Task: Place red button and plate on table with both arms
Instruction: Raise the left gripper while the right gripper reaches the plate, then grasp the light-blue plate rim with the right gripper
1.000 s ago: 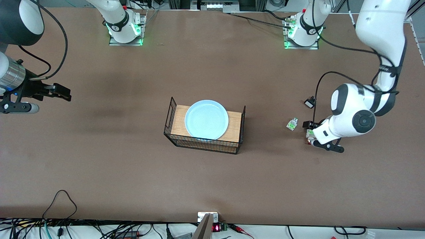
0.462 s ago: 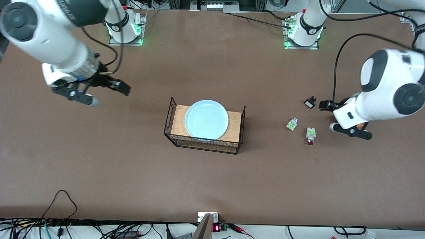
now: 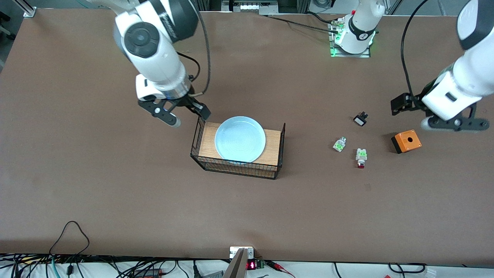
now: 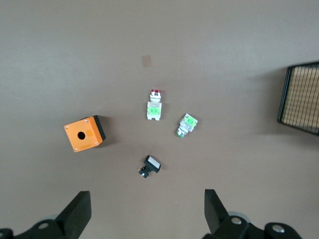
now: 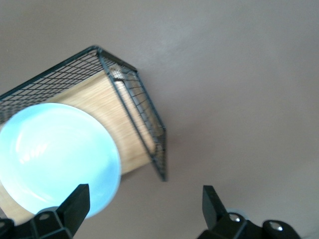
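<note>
The red button [image 3: 361, 157] lies on the brown table [image 3: 115, 193], red cap toward the front camera; it also shows in the left wrist view [image 4: 155, 105]. My left gripper [image 3: 424, 112] is up over the table toward the left arm's end, open and empty [image 4: 147, 209]. The pale blue plate [image 3: 240, 139] rests on the wood top of the black wire rack [image 3: 204, 146]. My right gripper [image 3: 181, 110] hovers over the table by the rack's corner at the right arm's end, open and empty [image 5: 144, 199]; the plate [image 5: 55, 154] and the rack [image 5: 134, 99] lie below it.
A white-green piece without red tip [image 3: 339, 144] lies beside the button toward the rack. A small black part [image 3: 360, 119] lies farther from the front camera. An orange box with a hole [image 3: 406, 141] sits toward the left arm's end.
My left gripper rose and moved off toward its end of the table, uncovering the orange box. My right arm swung in to the rack's corner.
</note>
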Controlling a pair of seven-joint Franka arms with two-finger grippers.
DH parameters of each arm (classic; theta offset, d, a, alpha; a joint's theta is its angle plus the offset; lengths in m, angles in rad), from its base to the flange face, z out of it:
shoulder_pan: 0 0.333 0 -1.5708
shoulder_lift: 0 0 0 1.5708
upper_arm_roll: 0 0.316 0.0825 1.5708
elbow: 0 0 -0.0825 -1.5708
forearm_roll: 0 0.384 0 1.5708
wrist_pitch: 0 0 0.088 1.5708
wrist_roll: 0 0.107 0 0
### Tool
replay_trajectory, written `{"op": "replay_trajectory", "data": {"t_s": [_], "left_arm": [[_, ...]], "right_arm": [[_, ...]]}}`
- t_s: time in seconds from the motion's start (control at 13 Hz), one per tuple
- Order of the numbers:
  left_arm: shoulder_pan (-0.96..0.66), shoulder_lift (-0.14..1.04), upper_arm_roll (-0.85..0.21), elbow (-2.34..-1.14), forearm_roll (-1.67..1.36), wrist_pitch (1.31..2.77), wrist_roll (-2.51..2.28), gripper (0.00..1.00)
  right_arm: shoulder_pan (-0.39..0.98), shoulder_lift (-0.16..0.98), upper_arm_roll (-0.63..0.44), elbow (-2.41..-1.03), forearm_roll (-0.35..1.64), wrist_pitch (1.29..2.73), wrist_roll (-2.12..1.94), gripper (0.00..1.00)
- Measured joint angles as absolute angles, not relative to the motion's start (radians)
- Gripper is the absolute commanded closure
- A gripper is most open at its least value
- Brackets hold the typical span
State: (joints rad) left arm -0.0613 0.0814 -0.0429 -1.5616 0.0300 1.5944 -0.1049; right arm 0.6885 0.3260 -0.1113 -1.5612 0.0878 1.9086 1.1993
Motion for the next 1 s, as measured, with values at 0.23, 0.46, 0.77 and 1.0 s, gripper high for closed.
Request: {"op": "replay_trajectory", "data": {"t_s": [0.23, 0.46, 0.77, 1.0], "left_arm": [[-0.058, -0.007, 0.004, -1.681, 0.03, 1.652, -0.036, 0.0], [-0.058, -0.009, 0.009, -1.696, 0.033, 1.658, -0.014, 0.0], [-0.06, -0.009, 0.003, -1.697, 0.041, 1.637, 0.005, 0.0], [-0.06, -0.011, 0.002, -1.696, 0.041, 1.606, 0.006, 0.0]], "right_arm": [[0.737, 0.413, -0.111, -1.547, 0.089, 2.055, 1.354, 0.0], [0.764, 0.477, -0.111, -1.538, 0.089, 2.138, 1.437, 0.0], [0.764, 0.512, -0.115, -1.534, 0.093, 2.143, 1.449, 0.03], [0.764, 0.52, -0.117, -1.534, 0.119, 2.143, 1.451, 0.04]]}}
